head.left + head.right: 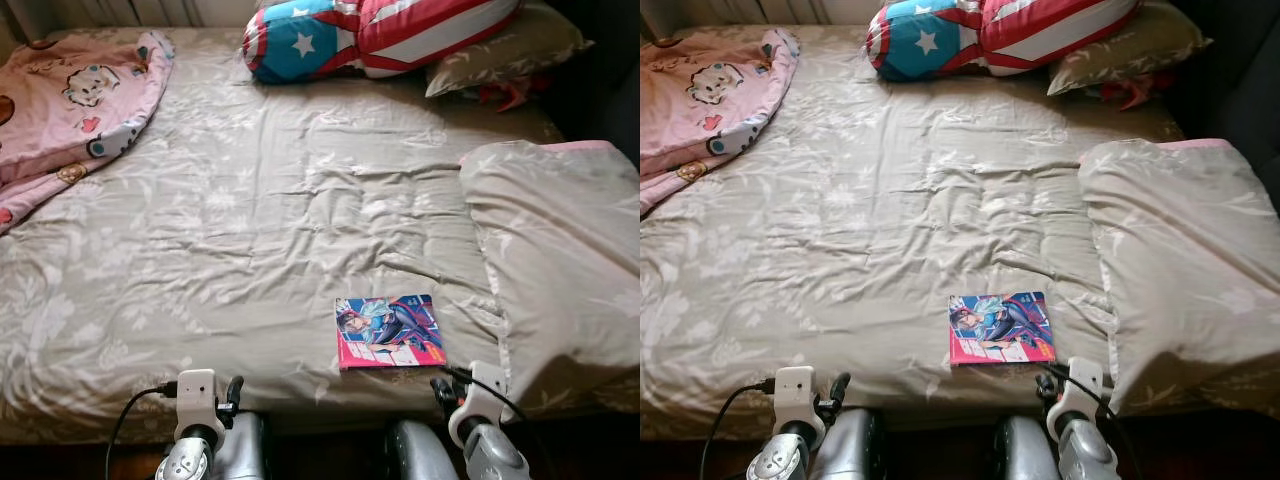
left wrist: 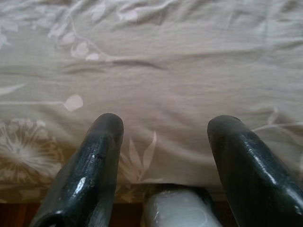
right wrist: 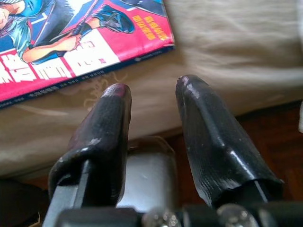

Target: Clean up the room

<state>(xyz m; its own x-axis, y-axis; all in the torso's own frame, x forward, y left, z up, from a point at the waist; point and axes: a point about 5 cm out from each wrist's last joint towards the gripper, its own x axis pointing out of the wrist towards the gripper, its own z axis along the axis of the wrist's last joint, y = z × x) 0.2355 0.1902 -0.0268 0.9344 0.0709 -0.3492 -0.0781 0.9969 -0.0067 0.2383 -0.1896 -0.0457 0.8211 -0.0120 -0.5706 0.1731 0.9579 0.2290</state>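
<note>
One thing is lying out of place on the bed point(image 1: 250, 250): a comic book point(image 1: 389, 331), flat on the grey flowery cover near the front edge. The robot is standing at that edge with both arms low. The right gripper point(image 1: 440, 386) is waiting just beside the book's near corner, a little toward the robot's right, so the book is lying ahead of it and slightly to its left. In the right wrist view its two black fingers point(image 3: 108, 124) are standing a small way apart with nothing between them, and the book's pink edge point(image 3: 85, 71) is sitting just past the tips. The left gripper point(image 1: 234, 388) is pointing at bare cover, well apart from the book; its fingers point(image 2: 97, 156) are spread wide and holding nothing. So the right arm is the nearer one, I think, and a short reach forward should do it. The book's long side is running across the bed, from left to right. It is thin and bright, with pink, blue and white on the front and a drawn cartoon figure. It is lying flat on soft cloth, so getting a finger under it may be tricky.
</note>
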